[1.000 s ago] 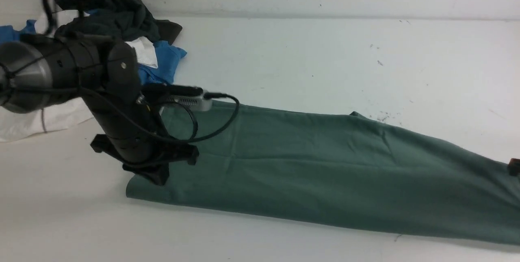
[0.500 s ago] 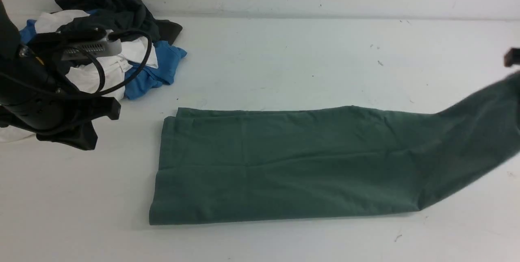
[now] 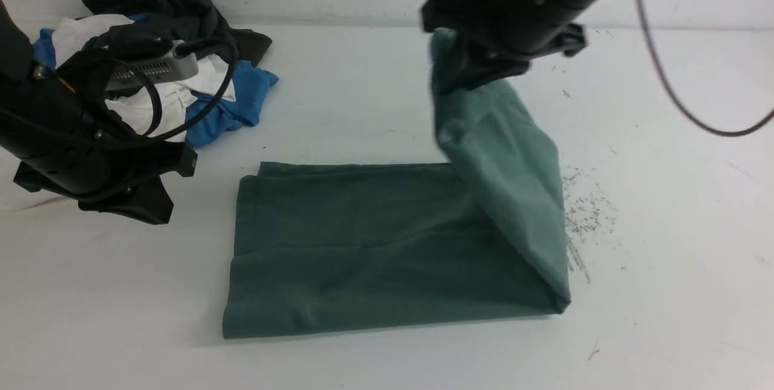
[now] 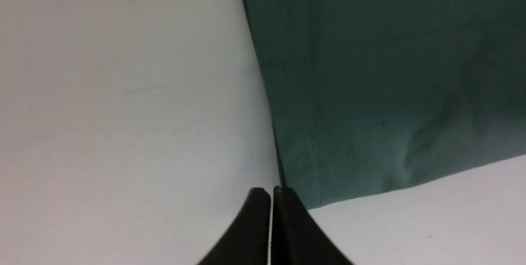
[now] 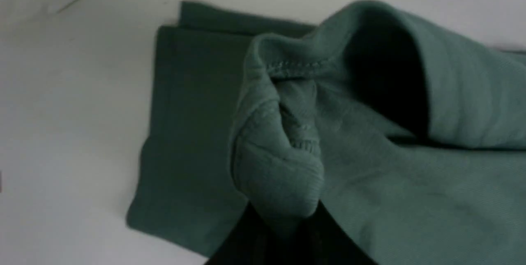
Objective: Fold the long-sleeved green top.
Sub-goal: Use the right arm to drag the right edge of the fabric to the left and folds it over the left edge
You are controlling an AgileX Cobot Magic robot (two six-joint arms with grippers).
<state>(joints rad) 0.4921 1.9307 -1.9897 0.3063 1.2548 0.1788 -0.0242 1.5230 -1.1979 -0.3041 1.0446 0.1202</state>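
Observation:
The green long-sleeved top is a long folded strip, its left part flat on the white table. Its right end hangs lifted, bunched in my right gripper, which is shut on it above the strip's far right part. In the right wrist view a hemmed wad of the top sits in the right gripper, over the flat part below. My left gripper hovers left of the top, shut and holding nothing. In the left wrist view the left gripper is right beside the top's left edge.
A pile of other clothes lies at the back left: a dark charcoal garment, a blue garment and white cloth. Dark specks of lint dot the table right of the top. The wall runs along the far edge.
My right gripper has swung the top's right end up and leftward, from the far right edge to above the strip. The left arm rose and drew back to the left.

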